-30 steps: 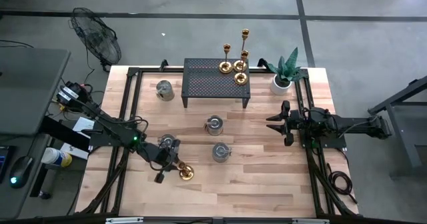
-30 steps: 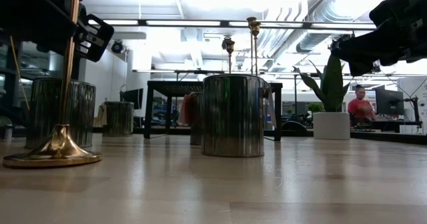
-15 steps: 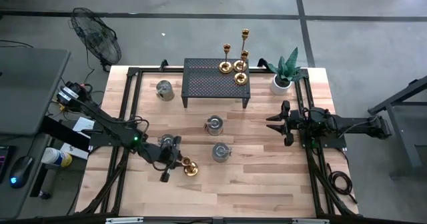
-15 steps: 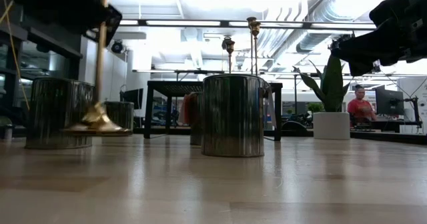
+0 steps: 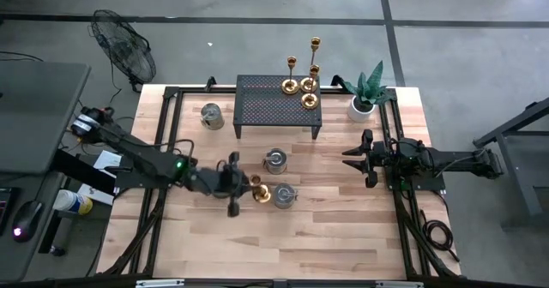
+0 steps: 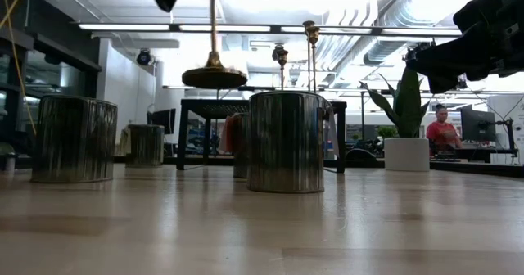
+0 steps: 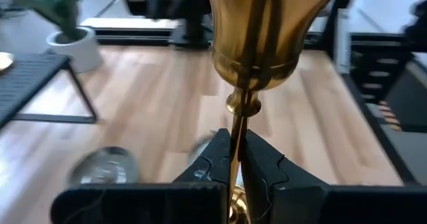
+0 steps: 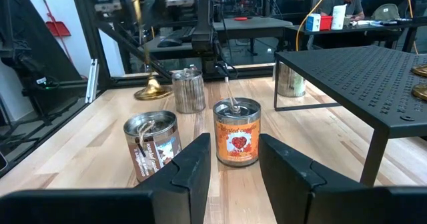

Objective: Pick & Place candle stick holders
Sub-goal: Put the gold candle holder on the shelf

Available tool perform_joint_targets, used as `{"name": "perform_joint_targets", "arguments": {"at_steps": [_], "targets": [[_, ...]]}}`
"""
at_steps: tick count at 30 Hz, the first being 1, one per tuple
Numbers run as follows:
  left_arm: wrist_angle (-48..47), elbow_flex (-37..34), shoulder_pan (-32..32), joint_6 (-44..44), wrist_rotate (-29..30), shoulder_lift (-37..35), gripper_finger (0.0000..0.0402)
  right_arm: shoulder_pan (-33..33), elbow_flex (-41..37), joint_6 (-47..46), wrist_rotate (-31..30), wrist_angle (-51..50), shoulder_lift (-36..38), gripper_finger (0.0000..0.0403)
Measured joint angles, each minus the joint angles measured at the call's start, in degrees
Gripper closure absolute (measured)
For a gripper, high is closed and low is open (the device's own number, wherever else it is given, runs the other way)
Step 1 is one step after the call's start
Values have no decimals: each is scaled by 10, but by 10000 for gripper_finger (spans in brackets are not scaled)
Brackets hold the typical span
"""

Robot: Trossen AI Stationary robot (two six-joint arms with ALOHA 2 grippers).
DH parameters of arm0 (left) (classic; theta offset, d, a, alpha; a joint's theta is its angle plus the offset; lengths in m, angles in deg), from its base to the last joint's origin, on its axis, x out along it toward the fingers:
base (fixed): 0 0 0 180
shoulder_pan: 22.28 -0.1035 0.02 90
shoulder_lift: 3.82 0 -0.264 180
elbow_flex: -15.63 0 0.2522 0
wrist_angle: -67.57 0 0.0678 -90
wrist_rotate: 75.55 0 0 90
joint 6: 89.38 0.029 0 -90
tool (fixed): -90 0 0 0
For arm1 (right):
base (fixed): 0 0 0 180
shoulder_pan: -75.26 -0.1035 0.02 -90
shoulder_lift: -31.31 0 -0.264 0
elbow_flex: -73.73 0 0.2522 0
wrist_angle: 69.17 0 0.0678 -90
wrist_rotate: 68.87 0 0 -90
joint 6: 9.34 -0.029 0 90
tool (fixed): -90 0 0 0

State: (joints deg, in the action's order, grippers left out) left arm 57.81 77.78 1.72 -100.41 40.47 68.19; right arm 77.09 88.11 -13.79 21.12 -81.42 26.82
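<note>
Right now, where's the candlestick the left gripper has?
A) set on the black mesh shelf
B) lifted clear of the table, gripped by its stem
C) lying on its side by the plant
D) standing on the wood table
B. The left gripper is shut on the stem of the candlestick, and in the low view its round base hangs in the air well above the table, level with the tops of the tin cans.

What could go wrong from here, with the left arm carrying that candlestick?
1. The left gripper pinches only the thin stem of the candle stick holder; it could swing or slip.
2. Its base rides near the tin cans; a low pass may clip one.
3. Three holders crowd the black rack; placing there risks toppling them.
</note>
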Motion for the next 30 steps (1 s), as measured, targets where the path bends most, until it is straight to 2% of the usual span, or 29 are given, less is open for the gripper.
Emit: {"name": "perform_joint_targets", "arguments": {"at_steps": [6,14,21,30], "targets": [[-53,49,-76,9,-8,0,394,0,0,0,0,0,0,285],[-77,90,-195,27,-77,0,394,0,0,0,0,0,0,285],[-84,139,-277,89,-115,6,394,0,0,0,0,0,0,285],[-96,185,-378,152,-237,42,394,0,0,0,0,0,0,285]]}}
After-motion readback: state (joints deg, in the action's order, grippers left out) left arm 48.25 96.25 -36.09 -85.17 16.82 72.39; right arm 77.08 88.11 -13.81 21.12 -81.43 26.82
